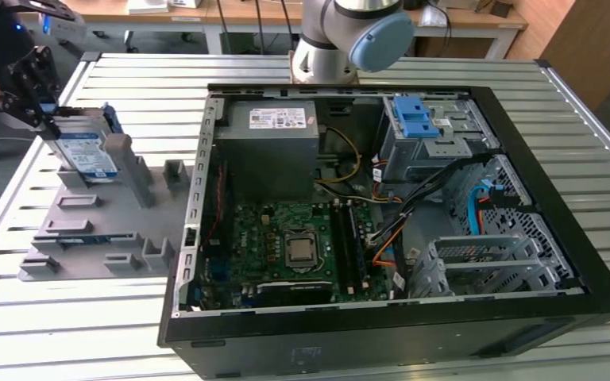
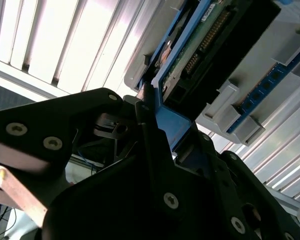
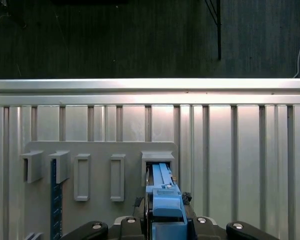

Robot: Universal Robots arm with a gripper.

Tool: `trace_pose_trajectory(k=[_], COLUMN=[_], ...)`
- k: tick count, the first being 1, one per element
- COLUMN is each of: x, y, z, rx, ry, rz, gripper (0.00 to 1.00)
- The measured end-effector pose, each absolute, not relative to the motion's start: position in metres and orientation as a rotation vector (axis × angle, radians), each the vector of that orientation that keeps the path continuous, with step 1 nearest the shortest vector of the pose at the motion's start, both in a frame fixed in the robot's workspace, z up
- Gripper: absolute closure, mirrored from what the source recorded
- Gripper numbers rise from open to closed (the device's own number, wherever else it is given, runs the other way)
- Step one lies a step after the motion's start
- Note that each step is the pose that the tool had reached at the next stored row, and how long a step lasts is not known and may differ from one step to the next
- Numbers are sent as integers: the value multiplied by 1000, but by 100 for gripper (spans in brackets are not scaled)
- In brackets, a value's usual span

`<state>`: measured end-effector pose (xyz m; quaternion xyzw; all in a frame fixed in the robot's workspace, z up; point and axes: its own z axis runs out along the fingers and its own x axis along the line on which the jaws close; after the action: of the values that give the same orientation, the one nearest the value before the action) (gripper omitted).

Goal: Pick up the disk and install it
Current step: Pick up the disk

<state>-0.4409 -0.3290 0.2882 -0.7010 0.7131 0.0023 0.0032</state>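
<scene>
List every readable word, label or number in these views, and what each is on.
No text can be read.
White-and-blue label on the disk, which the gripper clamps: print too small.
White sticker on the grey power-supply box: print too small.
Small sticker on the drive cage: blurred.
Markings on the motherboard: too small.

A computer case (image 1: 390, 341) lies open on the table (image 1: 559, 111), with a slotted holder (image 1: 83, 238) just beside it at the exterior view's left. The disk (image 1: 88, 155) stands on edge in the holder's far end, its top clamped in the claw (image 1: 53, 125).
</scene>
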Motion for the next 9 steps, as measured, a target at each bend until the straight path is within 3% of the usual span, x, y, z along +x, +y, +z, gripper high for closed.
trace_pose_trajectory(k=[9], x=[-441], y=[-329], z=[301], rx=[-2198], ry=[2236], rz=[7], gripper=[63])
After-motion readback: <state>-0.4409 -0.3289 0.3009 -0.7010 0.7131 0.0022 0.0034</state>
